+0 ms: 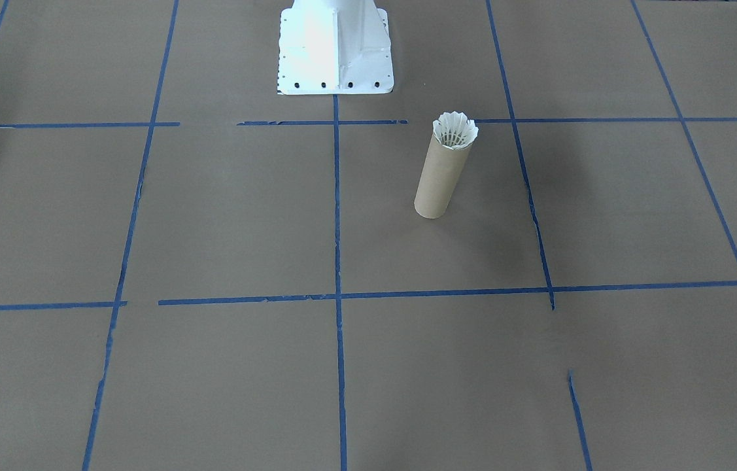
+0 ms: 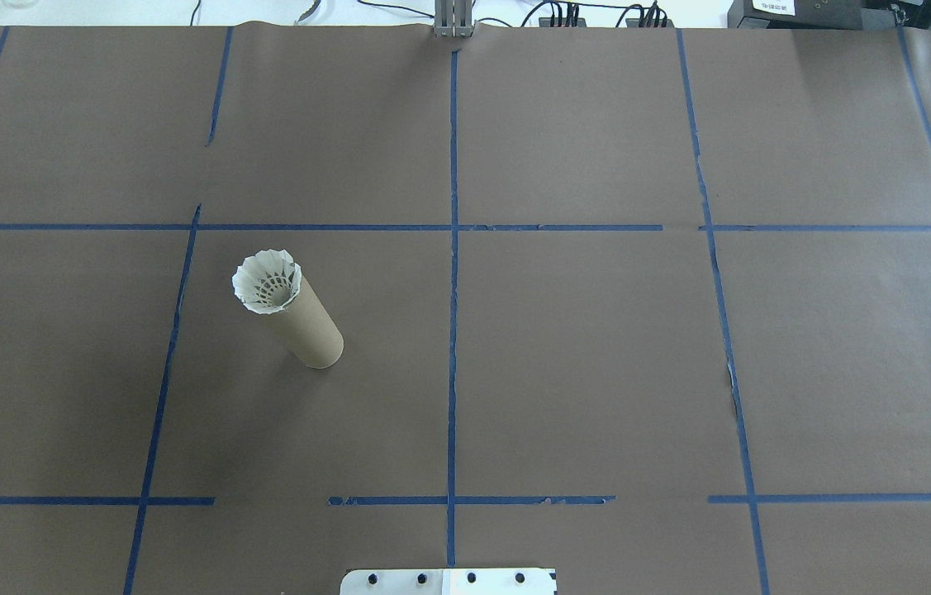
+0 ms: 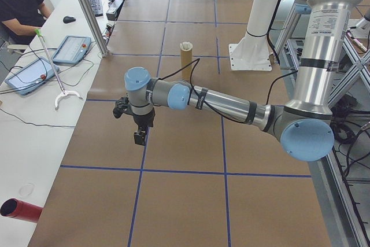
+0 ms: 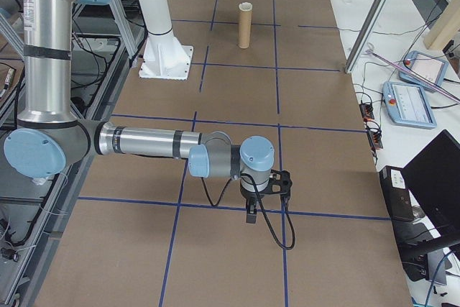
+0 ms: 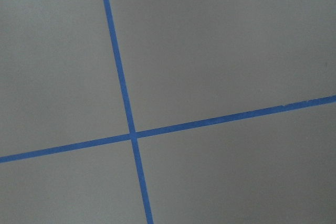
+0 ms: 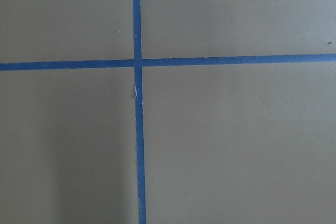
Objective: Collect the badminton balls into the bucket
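The bucket (image 1: 440, 180) (image 2: 315, 332) is a tall brown cardboard tube standing upright on the brown paper, on the robot's left half. A white feather shuttlecock (image 1: 455, 131) (image 2: 267, 281) sits in its open top, feathers flaring over the rim, cork tip hidden inside. The tube (image 3: 186, 62) (image 4: 245, 26) is also small in both side views. My left gripper (image 3: 140, 137) hangs high over the table's left end, far from the tube. My right gripper (image 4: 251, 213) hangs high over the right end. I cannot tell whether either is open or shut. Both wrist views show only paper and blue tape.
The white robot base (image 1: 335, 49) (image 2: 448, 581) stands at the table's middle, on the robot's side. Blue tape lines (image 2: 453, 289) grid the paper. A seated person (image 3: 20, 4), teach pendants (image 3: 72, 49) (image 4: 408, 104) and a red cylinder (image 3: 20, 209) occupy the side benches.
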